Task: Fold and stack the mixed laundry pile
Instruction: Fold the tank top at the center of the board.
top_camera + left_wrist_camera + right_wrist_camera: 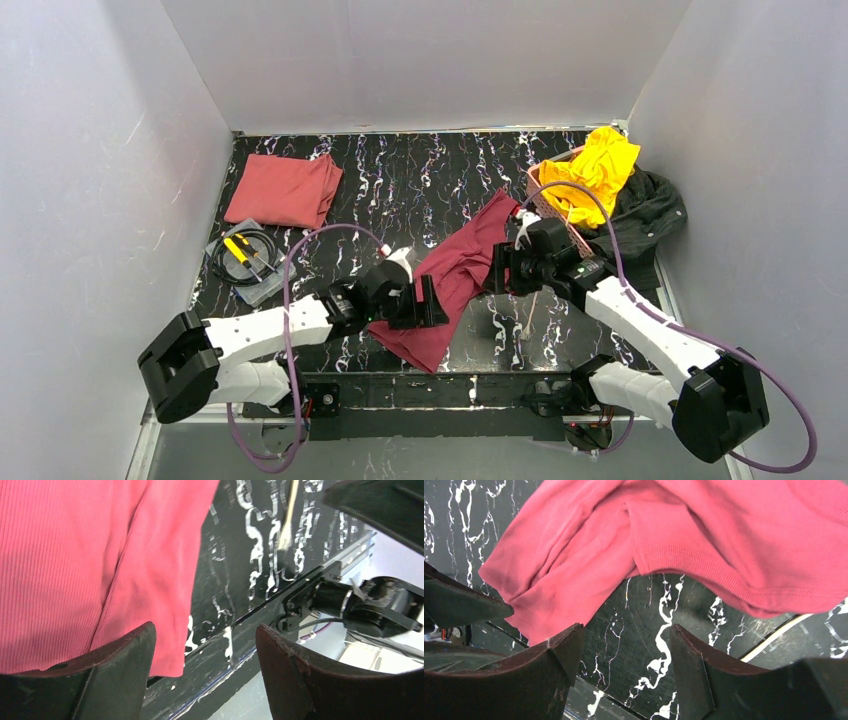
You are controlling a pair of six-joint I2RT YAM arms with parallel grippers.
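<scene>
Your left gripper [425, 302] and right gripper [497, 268] are both open and empty, flanking the maroon shirt [458, 268]. Its length runs from the desk's [400, 170] near edge toward the far-right corner.

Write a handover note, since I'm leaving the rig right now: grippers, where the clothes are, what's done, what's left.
Left gripper: open, empty, at the near corner of the maroon garment.
Right gripper: open, empty, beside that garment's right edge.
Maroon garment lies unfolded mid-table. Red garment looks folded, far left. Yellow garment and black garment are bunched at the far right.
Done: one garment folded.
Left: fold the other three, then stack all four.
</scene>
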